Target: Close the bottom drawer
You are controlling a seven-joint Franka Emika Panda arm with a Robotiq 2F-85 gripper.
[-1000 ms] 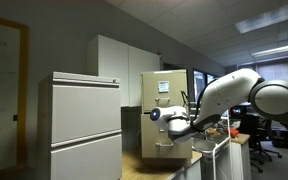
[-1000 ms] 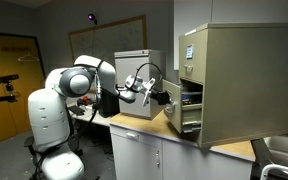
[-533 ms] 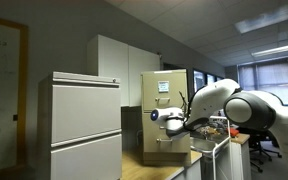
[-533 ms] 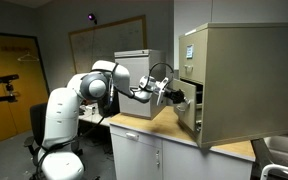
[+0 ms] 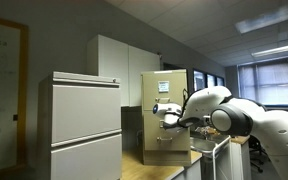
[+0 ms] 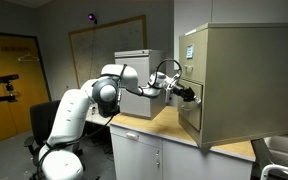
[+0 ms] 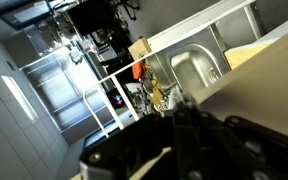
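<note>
The narrow tan filing cabinet (image 5: pixel 164 100) stands on a counter and shows in both exterior views. Its bottom drawer (image 6: pixel 191 120) has a plain beige front and sits about flush with the cabinet face; it also shows in an exterior view (image 5: pixel 164 143). My gripper (image 6: pixel 187 93) is at the cabinet front, against the upper part of that drawer front, below the labelled top drawer (image 6: pixel 189 50). It also shows in an exterior view (image 5: pixel 171 112). In the wrist view my dark fingers (image 7: pixel 180 112) lie together, holding nothing, with the beige cabinet surface (image 7: pixel 274 45) beside them.
A wide white cabinet (image 5: pixel 84 125) stands beside the tan one. The wooden countertop (image 6: pixel 149 125) runs under my arm. A steel sink (image 7: pixel 189 68) lies past the cabinet, also in an exterior view (image 6: pixel 284 150). A wire cart (image 7: pixel 59 90) stands further off.
The bottom drawer stood pulled out a second ago; it has slid into the cabinet as my gripper moved toward the cabinet front with my arm stretching out.
</note>
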